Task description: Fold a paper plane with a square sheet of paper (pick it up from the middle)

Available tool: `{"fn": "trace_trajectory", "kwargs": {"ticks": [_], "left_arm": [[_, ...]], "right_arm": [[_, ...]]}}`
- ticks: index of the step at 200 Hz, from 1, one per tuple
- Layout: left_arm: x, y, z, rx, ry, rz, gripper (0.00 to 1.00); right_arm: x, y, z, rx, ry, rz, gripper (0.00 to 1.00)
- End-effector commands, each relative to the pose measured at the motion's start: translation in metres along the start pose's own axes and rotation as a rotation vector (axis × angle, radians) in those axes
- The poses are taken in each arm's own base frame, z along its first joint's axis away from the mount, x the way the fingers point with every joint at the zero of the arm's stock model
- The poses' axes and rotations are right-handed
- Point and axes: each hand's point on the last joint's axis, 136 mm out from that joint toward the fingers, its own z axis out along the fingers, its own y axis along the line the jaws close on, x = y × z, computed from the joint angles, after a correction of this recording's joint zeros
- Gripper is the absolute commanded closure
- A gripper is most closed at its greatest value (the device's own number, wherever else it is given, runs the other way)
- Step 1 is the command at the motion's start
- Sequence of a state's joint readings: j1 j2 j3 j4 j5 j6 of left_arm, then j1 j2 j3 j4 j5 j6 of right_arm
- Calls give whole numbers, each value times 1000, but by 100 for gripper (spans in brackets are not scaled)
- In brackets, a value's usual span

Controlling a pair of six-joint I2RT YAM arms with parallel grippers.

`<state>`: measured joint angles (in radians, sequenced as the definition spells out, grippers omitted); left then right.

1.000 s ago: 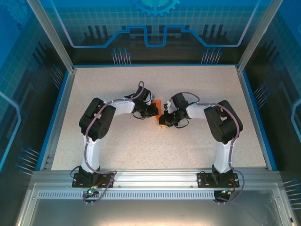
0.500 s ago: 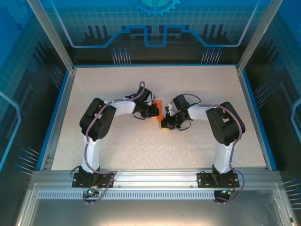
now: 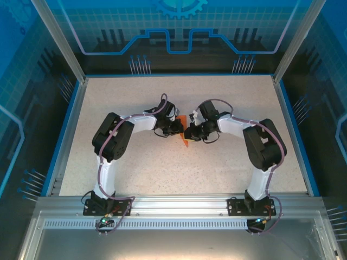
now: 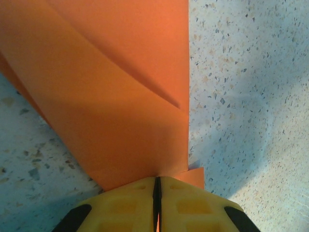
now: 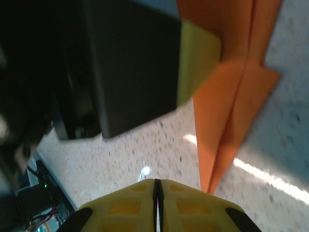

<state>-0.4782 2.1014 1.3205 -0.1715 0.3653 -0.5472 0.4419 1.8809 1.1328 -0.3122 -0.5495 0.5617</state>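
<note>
The orange paper is folded into a narrow pointed shape with a centre crease. It lies between the two wrists at mid-table, tip toward the near side. My left gripper is shut on the edge of the paper. Its yellow fingers are pressed together, with orange showing in the slit. My right gripper sits just right of the paper, shut with nothing between its pads. The paper's folded layers pass just left of it. The left gripper's yellow fingertip shows above it.
The speckled white table has a blue rim and stretches open on all sides of the arms. The two wrists are nearly touching at the centre. Metal frame posts stand at the back corners.
My right gripper has risen from the paper's near end, staying shut. The paper's pointed tip is now uncovered. The left gripper has kept its hold and place.
</note>
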Motion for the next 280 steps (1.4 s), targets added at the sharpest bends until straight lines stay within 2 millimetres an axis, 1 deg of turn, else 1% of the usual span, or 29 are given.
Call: {"fn": "trace_trajectory", "kwargs": {"ticks": [1, 32, 60, 82, 98, 122, 138, 151, 172, 212, 239, 280], "left_arm": [[21, 37, 17, -120, 68, -49, 87], [17, 29, 12, -99, 57, -43, 86], [6, 15, 2, -69, 27, -12, 84], [-7, 1, -3, -21, -1, 22, 79], [-17, -9, -8, 35, -26, 49, 76], [-31, -23, -22, 116, -76, 83, 72], [-35, -32, -32, 167, -101, 112, 71], [-36, -35, -39, 183, -121, 134, 70], [-28, -39, -45, 215, -134, 164, 70], [-9, -43, -53, 298, -157, 223, 69], [3, -38, -50, 328, -156, 265, 68], [15, -39, -47, 392, -179, 401, 61]], "right_arm": [[4, -7, 20, 12, 47, 23, 89], [12, -30, 31, 53, 75, 65, 90], [31, -53, 34, 89, 123, 112, 91], [47, -63, 34, 102, 166, 132, 91], [58, -66, 31, 98, 197, 140, 91], [73, -61, 28, 58, 232, 144, 91], [82, -57, 25, 27, 249, 147, 91], [88, -54, 22, 9, 259, 150, 91], [91, -52, 18, -3, 259, 155, 91], [88, -53, 15, -19, 252, 172, 91], [88, -57, 14, -17, 252, 185, 92], [92, -63, 18, -9, 270, 204, 92]]}}
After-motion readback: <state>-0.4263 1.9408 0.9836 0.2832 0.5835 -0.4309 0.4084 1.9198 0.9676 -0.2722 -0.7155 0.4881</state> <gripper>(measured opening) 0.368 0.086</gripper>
